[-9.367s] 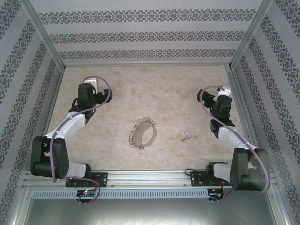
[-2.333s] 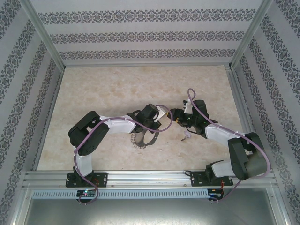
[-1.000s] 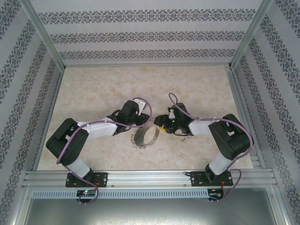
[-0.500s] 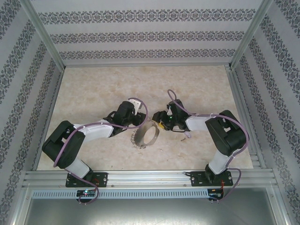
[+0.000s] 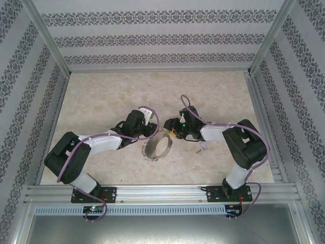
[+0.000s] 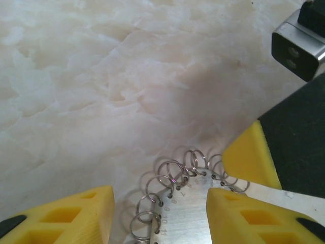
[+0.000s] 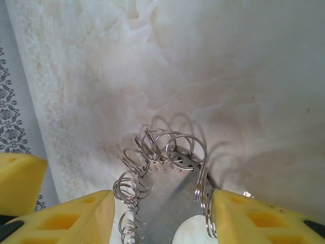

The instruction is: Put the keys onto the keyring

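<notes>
A: Where's the keyring (image 6: pixel 185 203)?
B: Mid-desk (image 5: pixel 101 96), a bit toward the near edge.
A: Left gripper (image 6: pixel 160 216)?
B: At the keyring's far rim, coming in from the left. Jaws apart, straddling the rim, with the flat numbered face between the fingers. One finger (image 6: pixel 244 213) overlaps the metal edge. On the other side there's a clear strip of desk before the split rings (image 6: pixel 170 175). Not clamped.
A: Right gripper (image 7: pixel 162 213)?
B: Same rim, from the right, also astride it. In its wrist view the split rings sit right up against both yellow fingers. Gripping or just touching, can't tell. One of its fingers shows in the left wrist view, just beside the left gripper's.
A: Keyring lifted?
B: Can't tell from above. The far rim shows between the gripper tips.
A: Key (image 5: pixel 203 147)?
B: Loose on the desk, right of the keyring and apart from it, just beside the right arm (image 5: pixel 218 133). Pale head, dark shank. Apart from both grippers, not on the keyring.
</notes>
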Controlling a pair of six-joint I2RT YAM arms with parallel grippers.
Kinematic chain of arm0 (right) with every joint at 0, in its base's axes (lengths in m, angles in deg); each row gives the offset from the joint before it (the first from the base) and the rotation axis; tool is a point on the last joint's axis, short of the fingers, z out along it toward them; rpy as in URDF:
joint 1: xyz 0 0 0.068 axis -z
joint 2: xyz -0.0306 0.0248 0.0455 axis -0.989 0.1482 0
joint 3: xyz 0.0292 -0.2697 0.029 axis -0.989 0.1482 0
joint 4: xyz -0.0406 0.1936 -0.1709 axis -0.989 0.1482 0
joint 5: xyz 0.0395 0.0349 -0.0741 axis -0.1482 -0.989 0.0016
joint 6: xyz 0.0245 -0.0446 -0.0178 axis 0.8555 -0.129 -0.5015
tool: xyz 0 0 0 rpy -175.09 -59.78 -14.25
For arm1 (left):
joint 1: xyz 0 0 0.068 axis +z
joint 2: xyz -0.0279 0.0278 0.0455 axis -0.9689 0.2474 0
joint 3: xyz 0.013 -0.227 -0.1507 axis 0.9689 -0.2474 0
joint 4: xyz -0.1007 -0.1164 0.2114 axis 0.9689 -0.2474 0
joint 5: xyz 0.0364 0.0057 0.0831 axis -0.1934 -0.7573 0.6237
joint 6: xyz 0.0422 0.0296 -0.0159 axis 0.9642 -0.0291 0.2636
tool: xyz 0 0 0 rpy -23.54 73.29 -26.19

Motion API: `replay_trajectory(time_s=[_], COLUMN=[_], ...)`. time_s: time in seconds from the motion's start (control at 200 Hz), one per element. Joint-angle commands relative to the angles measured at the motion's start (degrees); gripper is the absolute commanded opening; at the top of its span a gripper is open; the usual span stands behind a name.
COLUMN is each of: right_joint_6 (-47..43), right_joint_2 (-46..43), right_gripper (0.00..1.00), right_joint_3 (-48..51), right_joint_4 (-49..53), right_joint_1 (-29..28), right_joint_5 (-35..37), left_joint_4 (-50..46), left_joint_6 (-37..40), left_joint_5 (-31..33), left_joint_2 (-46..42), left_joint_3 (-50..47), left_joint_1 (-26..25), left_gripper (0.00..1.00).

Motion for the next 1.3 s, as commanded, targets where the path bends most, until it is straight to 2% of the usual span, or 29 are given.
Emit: replay_trajectory(time_s=[0.0, 0.644, 0.909, 1.109, 1.294], right_joint_6=[-0.5, 0.8, -0.8, -7.9, -24.1], right_joint_2=[-1.2, -0.3, -0.8, -5.9, -11.6], right_gripper=[0.53, 0.52, 0.51, 0.51, 0.51], right_joint_3=[-1.4, -0.9, -0.2, -0.4, -6.8], right_joint_4=[-1.1, -1.7, 0.8, 9.6, 27.9], right_joint_1=[-1.0, -1.7, -1.6, -0.9, -1.0], right_joint_5=[-0.1, -1.3, -0.2, 3.3, 9.9], left_joint_4=[1.8, 1.6, 2.9, 2.3, 1.4], left_joint_6=[-1.6, -4.3, -6.3, -7.1, -7.7], left_joint_5=[-2.8, -8.0, -6.5, -3.4, -1.2], left_joint_2=[-1.3, -1.5, -2.3, -4.0, -4.8], left_joint_3=[-1.1, -3.6, -5.0, -4.8, -3.6], left_joint_1=[0.5, -1.5, -2.7, -2.7, -2.7], left_gripper=[0.52, 0.52, 0.53, 0.53, 0.56])
